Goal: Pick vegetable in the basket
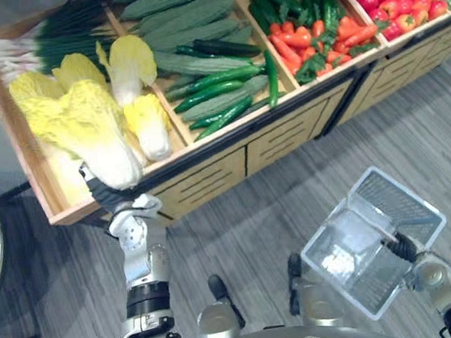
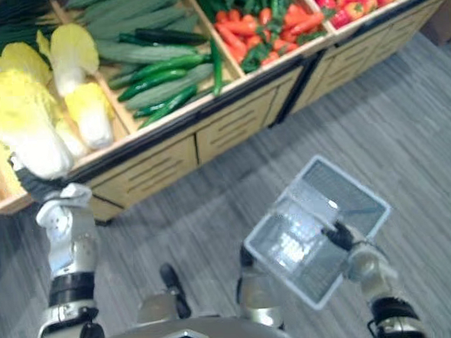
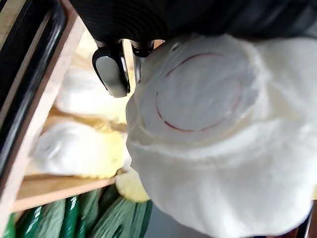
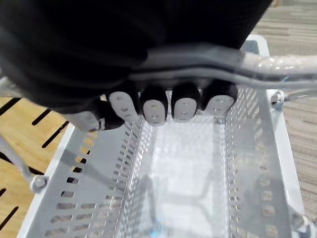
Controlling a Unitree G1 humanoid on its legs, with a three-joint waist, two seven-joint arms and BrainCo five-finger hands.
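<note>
A big napa cabbage (image 1: 101, 134) with yellow leaves and a white base (image 3: 208, 129) juts over the front edge of the wooden display crate (image 1: 34, 177). My left hand (image 1: 103, 193) is at its base, with fingers (image 3: 112, 74) curled against it. Other cabbages (image 1: 147, 120) lie beside it in the same compartment. My right hand (image 2: 341, 235) holds a clear plastic basket (image 1: 343, 208) out over the floor at the lower right, its fingers (image 4: 168, 106) wrapped round the wire handle (image 4: 208, 54). Nothing lies inside the basket (image 4: 247, 163).
The stand's other compartments hold scallions (image 1: 42, 42), cucumbers (image 1: 194, 25), green chillies (image 1: 213, 89), red and green peppers (image 1: 317, 33) and red peppers (image 1: 399, 1). Wooden slatted panels (image 1: 211, 177) front the stand. Grey plank floor (image 1: 252, 229) lies between the stand and the basket.
</note>
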